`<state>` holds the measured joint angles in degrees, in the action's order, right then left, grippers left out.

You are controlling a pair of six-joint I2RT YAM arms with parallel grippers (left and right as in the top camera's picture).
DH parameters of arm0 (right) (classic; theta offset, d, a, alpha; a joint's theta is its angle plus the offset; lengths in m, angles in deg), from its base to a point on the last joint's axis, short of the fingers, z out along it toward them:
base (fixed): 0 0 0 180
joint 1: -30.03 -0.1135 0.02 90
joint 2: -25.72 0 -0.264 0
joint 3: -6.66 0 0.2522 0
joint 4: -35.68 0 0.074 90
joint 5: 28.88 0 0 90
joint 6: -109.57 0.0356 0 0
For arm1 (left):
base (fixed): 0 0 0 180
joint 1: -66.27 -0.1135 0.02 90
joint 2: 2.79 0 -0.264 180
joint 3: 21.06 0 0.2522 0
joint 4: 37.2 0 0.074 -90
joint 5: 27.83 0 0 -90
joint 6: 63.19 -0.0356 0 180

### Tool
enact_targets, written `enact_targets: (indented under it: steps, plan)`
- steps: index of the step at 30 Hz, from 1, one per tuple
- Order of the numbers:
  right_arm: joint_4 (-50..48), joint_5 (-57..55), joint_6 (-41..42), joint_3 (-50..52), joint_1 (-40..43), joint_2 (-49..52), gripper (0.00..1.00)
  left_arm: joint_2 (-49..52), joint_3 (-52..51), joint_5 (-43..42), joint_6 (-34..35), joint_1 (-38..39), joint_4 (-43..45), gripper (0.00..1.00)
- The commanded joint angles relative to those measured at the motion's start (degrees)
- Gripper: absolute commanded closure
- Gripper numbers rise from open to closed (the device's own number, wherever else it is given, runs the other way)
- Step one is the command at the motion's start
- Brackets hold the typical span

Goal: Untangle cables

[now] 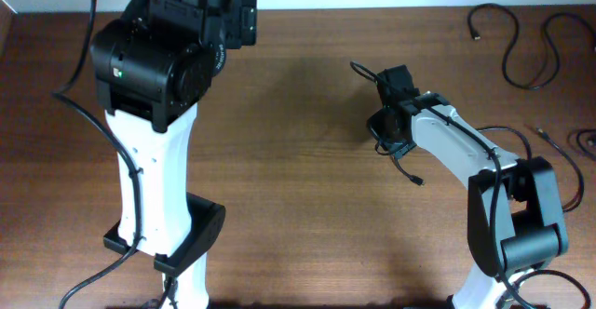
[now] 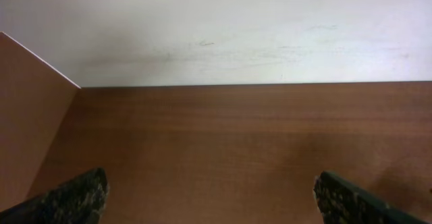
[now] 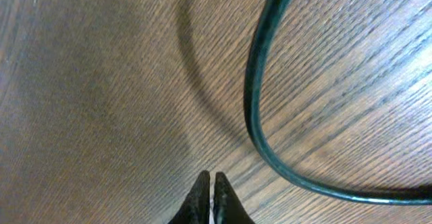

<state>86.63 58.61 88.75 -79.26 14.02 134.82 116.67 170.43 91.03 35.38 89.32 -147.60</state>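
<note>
My right pincer [image 3: 208, 196] pinched shut, nothing in it. My left pincer [image 2: 210, 193] wide, bare. One cord [image 3: 250, 109] curls on surface [image 3: 101, 82] beside right pincer. Thin, light, floppy, slippy. I'd grab mid-loop, not plug [image 1: 419, 181].

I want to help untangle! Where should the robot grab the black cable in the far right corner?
Probably just behind its small plug, coming straight down from above with the fingers across the cord. The cable lies flat on the table, and that end looks free, with nothing crossing it.
</note>
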Motion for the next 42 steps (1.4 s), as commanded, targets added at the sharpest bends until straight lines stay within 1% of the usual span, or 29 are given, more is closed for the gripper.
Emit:
enact_targets:
  steps: [1,2,3,4,5,8,11,16,17,18,19,20,22,23,24,26,27,28,29,30,31,32,33,34,36,38,39,40,42]
  plan:
    - [0.94,-1.46,-0.66,0.07,0.33,0.90,0.96,-0.72,-0.17,-0.59,-0.72,-0.24,-0.07,0.01]
    - [0.94,-2.54,-2.93,0.07,0.33,0.90,0.82,-0.72,-0.17,-0.59,-0.74,-0.24,-0.07,0.01]
    - [0.66,-3.76,-2.93,0.07,0.33,0.90,0.32,-0.72,-0.17,-0.61,-0.72,-0.24,-0.07,0.01]
    - [-0.15,-3.06,-2.91,0.00,0.33,0.90,0.21,-0.72,-0.17,-0.61,-0.72,-0.24,-0.07,0.01]
    - [-1.01,-0.90,-2.93,-0.17,0.33,0.90,0.19,-0.72,-0.17,-0.61,-0.72,-0.24,-0.07,0.01]
    - [-2.08,-0.13,-2.95,-0.15,0.33,0.90,0.21,-0.72,-0.17,-0.59,-0.74,-0.24,-0.07,0.01]
    - [-0.57,-6.05,-4.24,-0.11,0.31,0.90,0.20,-0.72,-0.17,-0.61,-0.72,-0.24,-0.07,0.01]
    - [5.33,-11.15,-4.44,-0.13,6.03,0.90,0.21,-0.72,-0.17,-0.61,-0.72,-0.24,-0.07,0.01]
    - [5.42,-11.10,-4.44,-0.13,6.71,0.90,0.28,-0.72,-0.17,-0.61,-0.70,-0.24,-0.07,0.01]
    - [5.40,-11.13,-4.44,-0.11,6.69,0.90,0.30,-0.72,-0.17,-0.63,-0.70,-0.24,-0.07,0.01]
    - [5.46,-11.08,-4.44,-0.04,6.60,0.92,0.44,-0.72,-0.17,-0.63,-0.70,-0.24,-0.07,0.01]
    - [5.51,-11.08,-4.44,-0.04,6.56,0.92,0.96,-0.72,-0.17,-0.81,-0.72,-0.24,-0.07,0.01]
    - [6.36,-10.32,-4.61,-0.17,6.56,0.72,0.96,-0.72,-0.17,-1.05,-0.72,-0.24,-0.07,0.01]
    - [6.34,-8.81,-7.15,-0.61,6.56,0.48,0.96,-0.72,-0.17,-1.05,-0.72,-0.24,-0.07,0.01]
    - [6.34,-6.86,-11.93,-1.99,6.56,0.31,0.96,-0.72,-0.17,-1.03,-0.72,-0.24,-0.07,0.01]
    - [7.10,4.70,-35.87,-9.31,6.54,-0.31,0.96,-0.72,-0.17,-1.05,-0.72,-0.24,-0.07,0.01]
    - [10.58,7.69,-42.71,-12.83,6.54,-0.31,0.96,-0.72,-0.17,-1.05,-0.72,-0.24,-0.07,0.01]
    - [16.65,5.20,-43.52,-17.27,6.56,-0.33,0.96,-0.70,-0.17,-1.05,-0.70,-0.24,-0.07,0.01]
    - [20.48,-1.36,-44.37,-21.64,6.62,-0.33,0.96,-0.70,-0.17,-1.03,-0.72,-0.24,-0.07,0.01]
    - [22.10,-5.64,-47.43,-25.11,6.69,-0.33,0.96,-0.70,-0.17,-1.03,-0.72,-0.24,-0.07,0.01]
    - [23.28,-6.99,-51.52,-27.56,6.71,-0.37,0.96,-0.70,-0.17,-1.03,-0.72,-0.24,-0.07,0.01]
    - [26.95,-7.45,-62.99,-32.59,6.75,-0.44,0.96,-0.70,-0.17,-1.03,-0.72,-0.24,-0.07,0.01]
    - [28.61,-7.45,-67.08,-33.77,6.78,-0.61,0.96,-0.70,-0.17,-1.03,-0.72,-0.24,-0.07,0.01]
    - [29.11,-7.43,-69.42,-33.79,6.80,-0.76,0.96,-0.68,-0.17,-1.03,-0.72,-0.24,-0.07,0.01]
    - [29.09,-6.34,-70.49,-33.79,8.33,-0.74,0.96,-0.66,-0.35,-1.01,-0.74,-0.24,-0.07,0.01]
    - [29.53,-1.81,-70.47,-33.79,12.22,-0.92,0.96,-0.66,-0.39,-1.01,-0.74,-0.24,-0.07,0.01]
    - [29.03,3.45,-73.02,-33.79,13.53,-0.92,0.96,-0.66,-0.39,-1.01,-0.74,-0.24,-0.07,0.01]
    - [27.87,5.27,-75.17,-33.79,13.40,-0.92,0.96,-0.66,-0.39,-1.01,-0.74,-0.24,-0.07,0.01]
    - [21.68,8.39,-75.67,-33.79,13.73,-0.92,0.96,-0.66,-0.39,-1.03,-0.72,-0.24,-0.07,0.01]
